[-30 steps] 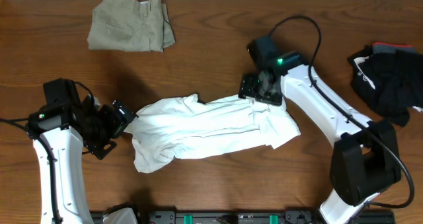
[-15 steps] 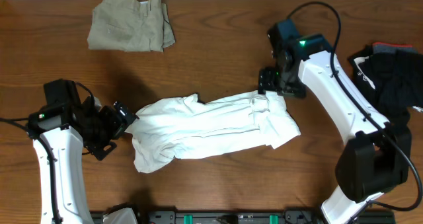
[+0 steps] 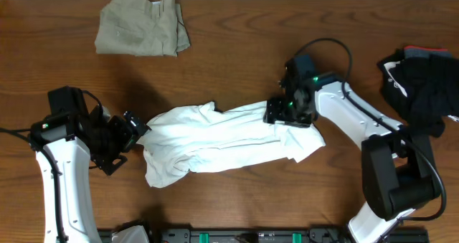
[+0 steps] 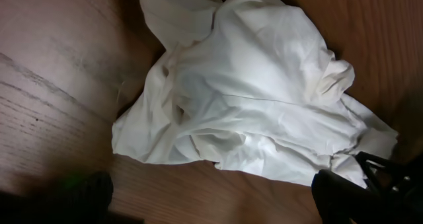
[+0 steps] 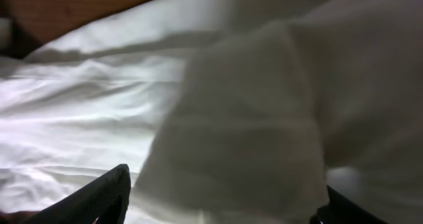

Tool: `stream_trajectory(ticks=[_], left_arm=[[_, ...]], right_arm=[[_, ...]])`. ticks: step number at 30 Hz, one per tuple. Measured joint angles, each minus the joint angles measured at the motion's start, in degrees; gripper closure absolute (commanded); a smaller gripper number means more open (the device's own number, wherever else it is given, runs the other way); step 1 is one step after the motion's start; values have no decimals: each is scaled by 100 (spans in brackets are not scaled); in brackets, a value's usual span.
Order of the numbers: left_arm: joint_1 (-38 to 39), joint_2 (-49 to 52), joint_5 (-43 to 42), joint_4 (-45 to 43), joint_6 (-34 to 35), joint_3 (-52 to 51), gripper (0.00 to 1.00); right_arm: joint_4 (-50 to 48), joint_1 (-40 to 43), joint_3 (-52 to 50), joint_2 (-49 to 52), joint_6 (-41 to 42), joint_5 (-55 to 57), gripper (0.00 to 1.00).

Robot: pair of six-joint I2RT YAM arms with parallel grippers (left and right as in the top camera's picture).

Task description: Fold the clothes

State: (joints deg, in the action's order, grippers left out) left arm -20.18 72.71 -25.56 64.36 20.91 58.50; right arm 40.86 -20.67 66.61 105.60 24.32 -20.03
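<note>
Barely started: the white T-shirt (image 3: pixel 229 139) lay crumpled and unfolded between the tools, the right gripper (image 3: pixel 287 112) spread wide down on one end and the left gripper (image 3: pixel 135 128) spread and empty beside the other, with the khaki trousers (image 3: pixel 141 24) and black bundle (image 3: pixel 423 85) well away from both.

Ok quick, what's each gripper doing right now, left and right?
Left gripper: open, holding nothing, beside the white T-shirt.
Right gripper: open, jaws spread wide over the white T-shirt.
</note>
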Motion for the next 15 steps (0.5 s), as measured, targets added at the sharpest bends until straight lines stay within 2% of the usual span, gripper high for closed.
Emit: stream_trajectory(ticks=[15], left_arm=[[0,0,0,0,0,0,2]], right_arm=[[-1287,-461,-44,0,479,-531,26]])
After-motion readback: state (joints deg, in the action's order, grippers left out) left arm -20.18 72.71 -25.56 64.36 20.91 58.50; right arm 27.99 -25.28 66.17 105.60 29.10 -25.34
